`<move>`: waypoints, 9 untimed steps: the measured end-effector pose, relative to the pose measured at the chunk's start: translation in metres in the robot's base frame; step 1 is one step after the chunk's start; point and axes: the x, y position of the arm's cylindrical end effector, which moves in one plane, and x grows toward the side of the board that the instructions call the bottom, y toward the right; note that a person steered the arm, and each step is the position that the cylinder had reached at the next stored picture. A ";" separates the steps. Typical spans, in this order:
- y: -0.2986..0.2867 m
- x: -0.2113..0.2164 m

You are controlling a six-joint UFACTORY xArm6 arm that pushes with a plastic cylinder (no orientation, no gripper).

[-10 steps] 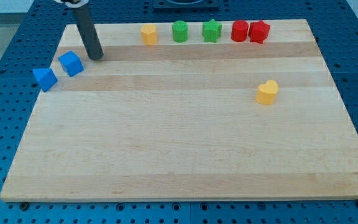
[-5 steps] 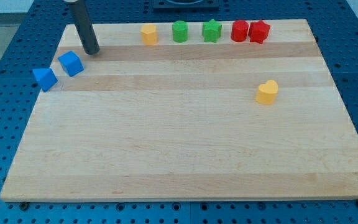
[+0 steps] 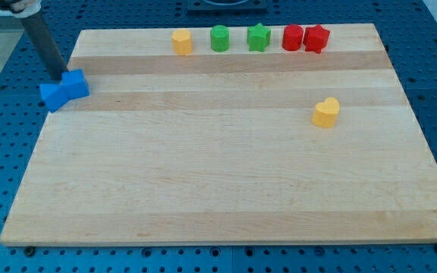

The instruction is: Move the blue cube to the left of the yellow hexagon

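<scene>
Bright, even overhead light, sharp focus, and soft short shadows beside the blocks.

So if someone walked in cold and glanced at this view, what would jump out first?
Probably my tip at the board's far left edge, sitting right against the blue cube, which touches the blue triangular block. Next, the row along the view's top: yellow hexagon, green cylinder, green star, red cylinder and red star. A yellow heart sits alone on the right.
</scene>
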 end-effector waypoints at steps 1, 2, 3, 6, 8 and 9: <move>0.006 0.010; 0.000 0.025; 0.023 0.047; 0.085 -0.017; 0.045 0.001; 0.022 -0.008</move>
